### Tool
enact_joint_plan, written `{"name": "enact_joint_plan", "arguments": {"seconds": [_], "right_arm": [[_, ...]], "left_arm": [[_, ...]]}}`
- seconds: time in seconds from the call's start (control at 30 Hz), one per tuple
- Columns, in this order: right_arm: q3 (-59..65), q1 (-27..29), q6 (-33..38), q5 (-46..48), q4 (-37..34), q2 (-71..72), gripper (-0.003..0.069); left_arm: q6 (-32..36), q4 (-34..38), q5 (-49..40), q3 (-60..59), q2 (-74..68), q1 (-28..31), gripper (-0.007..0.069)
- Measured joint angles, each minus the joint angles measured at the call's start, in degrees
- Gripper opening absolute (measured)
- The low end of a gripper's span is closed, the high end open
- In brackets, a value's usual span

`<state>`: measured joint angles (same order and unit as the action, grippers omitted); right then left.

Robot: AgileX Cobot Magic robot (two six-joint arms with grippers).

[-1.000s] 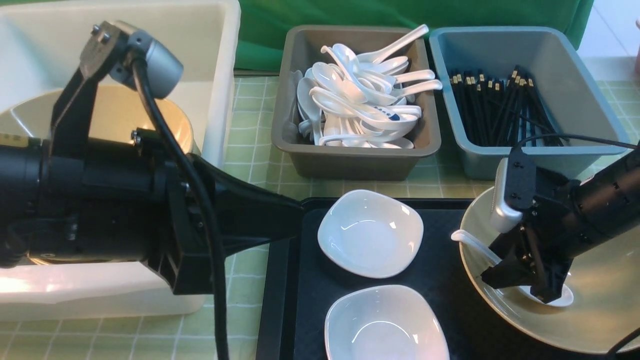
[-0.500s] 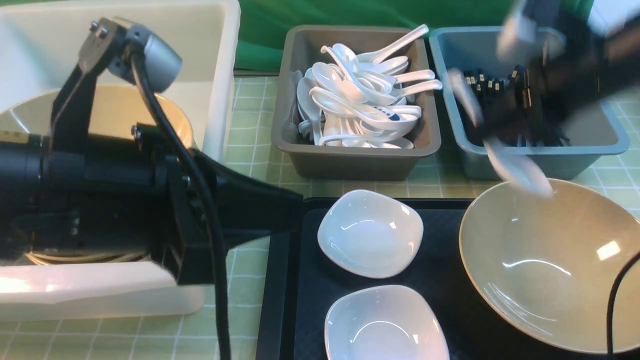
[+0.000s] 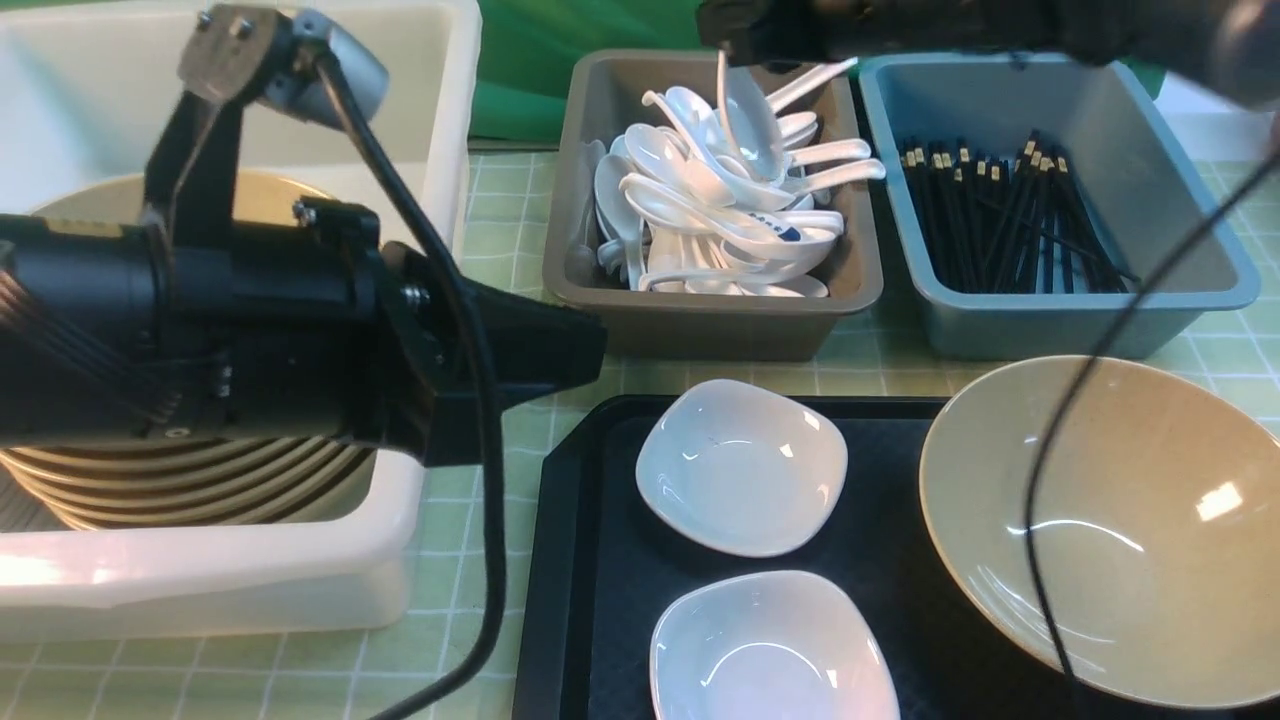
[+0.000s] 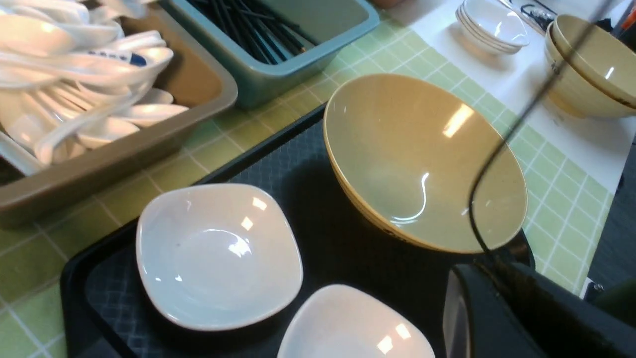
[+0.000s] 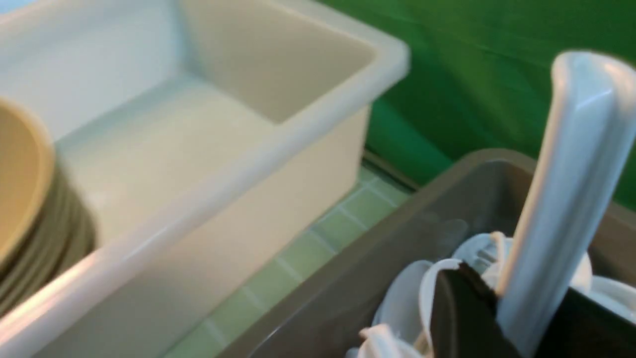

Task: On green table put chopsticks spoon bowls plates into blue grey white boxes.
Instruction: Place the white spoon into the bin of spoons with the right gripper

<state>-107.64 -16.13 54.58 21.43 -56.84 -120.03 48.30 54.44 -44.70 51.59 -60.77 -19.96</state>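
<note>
Above grey box (image 3: 600, 300): right gripper (image 3: 728, 48) pinching spoon (image 3: 748, 125) by handle, scoop hanging downward, likely for clean release onto spoon pile (image 3: 700, 220). Left gripper (image 3: 590, 350) hovering closed, empty, beside white box (image 3: 200, 590) of stacked bowls (image 3: 150, 490).

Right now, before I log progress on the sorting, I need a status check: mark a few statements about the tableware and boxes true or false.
1. The right gripper holds a spoon above the grey box. True.
2. A spoon lies in the tan bowl on the black tray. False: that bowl is empty.
3. The chopsticks lie in the blue box. True.
4. Both plates are in the white box. False: they sit on the black tray.
5. A stack of bowls sits in the white box. True.
</note>
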Motion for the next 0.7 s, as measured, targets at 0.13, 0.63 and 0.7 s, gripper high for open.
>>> {"name": "enact_joint_plan", "arguments": {"seconds": [0.13, 0.63, 0.7], "right_arm": [[-3.0, 0.7, -4.0, -1.4, -0.2, -4.4, 0.0213], [-4.2, 10.8, -5.3, 37.2, 3.1, 6.4, 0.0534], [-4.4, 12.9, -6.4, 44.9, 6.7, 11.9, 0.0537]], "left_arm": [[0.0, 0.0, -1.8, 0.0, -0.3, 0.0, 0.0001], [-9.8, -3.5, -1.5, 0.0, -1.5, 0.0, 0.0001], [-11.4, -3.5, -2.6, 0.8, -3.7, 0.0, 0.0006]]}}
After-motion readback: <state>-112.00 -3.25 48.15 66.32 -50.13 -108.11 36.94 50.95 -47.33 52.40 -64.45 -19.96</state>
